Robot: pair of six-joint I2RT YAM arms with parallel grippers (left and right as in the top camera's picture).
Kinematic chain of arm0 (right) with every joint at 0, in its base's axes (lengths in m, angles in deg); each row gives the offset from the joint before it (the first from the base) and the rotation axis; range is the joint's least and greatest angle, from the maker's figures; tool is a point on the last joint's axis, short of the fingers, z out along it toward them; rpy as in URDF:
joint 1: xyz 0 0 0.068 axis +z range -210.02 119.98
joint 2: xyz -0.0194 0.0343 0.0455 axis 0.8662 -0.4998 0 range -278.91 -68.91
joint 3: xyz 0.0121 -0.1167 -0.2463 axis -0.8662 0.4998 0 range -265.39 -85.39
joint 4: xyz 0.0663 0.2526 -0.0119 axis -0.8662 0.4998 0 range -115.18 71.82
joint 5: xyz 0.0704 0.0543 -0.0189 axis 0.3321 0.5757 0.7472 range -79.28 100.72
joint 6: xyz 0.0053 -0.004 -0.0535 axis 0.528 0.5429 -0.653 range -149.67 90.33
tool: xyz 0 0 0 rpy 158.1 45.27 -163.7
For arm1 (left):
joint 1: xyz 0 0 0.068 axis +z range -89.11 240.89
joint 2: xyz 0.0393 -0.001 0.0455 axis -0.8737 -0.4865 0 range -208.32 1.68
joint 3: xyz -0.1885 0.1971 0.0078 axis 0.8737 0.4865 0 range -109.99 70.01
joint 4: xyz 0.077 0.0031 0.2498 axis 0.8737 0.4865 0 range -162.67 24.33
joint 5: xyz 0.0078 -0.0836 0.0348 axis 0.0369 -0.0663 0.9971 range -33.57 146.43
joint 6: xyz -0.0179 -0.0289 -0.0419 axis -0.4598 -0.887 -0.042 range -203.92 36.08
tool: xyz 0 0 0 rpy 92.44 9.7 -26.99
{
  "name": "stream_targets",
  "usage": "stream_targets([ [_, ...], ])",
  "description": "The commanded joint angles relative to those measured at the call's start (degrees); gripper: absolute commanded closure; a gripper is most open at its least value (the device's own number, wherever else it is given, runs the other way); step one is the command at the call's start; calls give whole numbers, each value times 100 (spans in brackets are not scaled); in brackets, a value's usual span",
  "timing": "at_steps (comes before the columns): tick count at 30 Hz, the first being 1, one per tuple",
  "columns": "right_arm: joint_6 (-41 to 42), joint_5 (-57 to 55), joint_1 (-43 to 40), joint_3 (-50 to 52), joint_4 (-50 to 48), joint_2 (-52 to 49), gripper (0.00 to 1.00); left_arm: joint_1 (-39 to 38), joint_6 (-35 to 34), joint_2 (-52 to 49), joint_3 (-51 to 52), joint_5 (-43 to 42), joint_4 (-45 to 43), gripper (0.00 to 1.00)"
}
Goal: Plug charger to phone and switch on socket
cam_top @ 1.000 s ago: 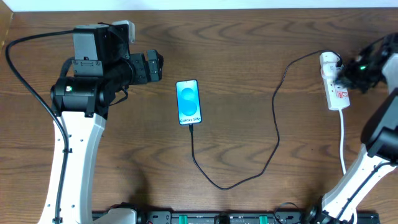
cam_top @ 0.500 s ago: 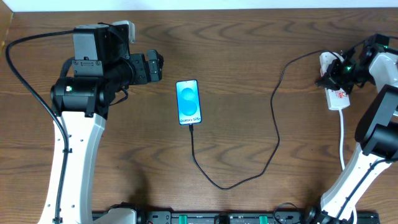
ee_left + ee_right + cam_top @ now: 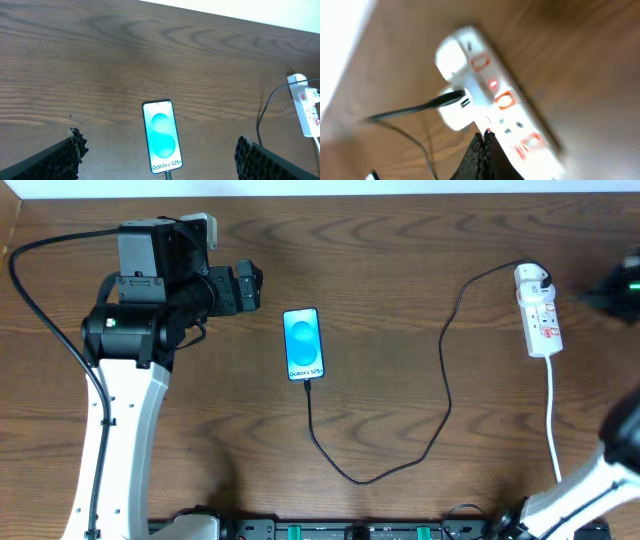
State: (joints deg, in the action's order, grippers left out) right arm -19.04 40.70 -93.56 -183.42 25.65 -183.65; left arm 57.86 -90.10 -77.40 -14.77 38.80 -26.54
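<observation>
The phone (image 3: 304, 343) lies mid-table, its turquoise screen lit; it also shows in the left wrist view (image 3: 161, 136). The black charger cable (image 3: 444, 380) runs from the phone's bottom edge in a loop to a white plug (image 3: 530, 277) seated in the white socket strip (image 3: 541, 318). In the right wrist view the strip (image 3: 510, 110) shows a lit red switch light (image 3: 493, 83) beside the plug (image 3: 455, 107). My left gripper (image 3: 160, 160) is open, hovering left of the phone. My right gripper (image 3: 485, 145) is shut and empty above the strip; overhead it is a blur at the right edge (image 3: 625, 285).
The strip's white cord (image 3: 552, 415) runs toward the front right. The table's far edge meets a white wall (image 3: 280, 15). The left arm's base and black cable (image 3: 40, 310) stand at the left.
My right gripper was at the strip's plug end half a second ago; it has now pulled away to the right edge of the overhead view. The left arm, phone and cable have not moved.
</observation>
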Motion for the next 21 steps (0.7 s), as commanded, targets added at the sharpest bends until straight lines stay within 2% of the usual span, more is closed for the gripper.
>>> stream_targets([
  [1,-315,-4,-131,-195,188,940,99,22,-7,15,-15,79,13,3],
  [11,-1095,-7,271,-195,957,2131,96,22,-7,15,-15,79,11,3],
  [15,-1318,-122,782,-195,1073,2465,95,22,-7,15,-15,79,11,3],
  [21,-1331,-968,1810,-195,1220,2903,92,22,-9,15,-15,79,11,3],
])
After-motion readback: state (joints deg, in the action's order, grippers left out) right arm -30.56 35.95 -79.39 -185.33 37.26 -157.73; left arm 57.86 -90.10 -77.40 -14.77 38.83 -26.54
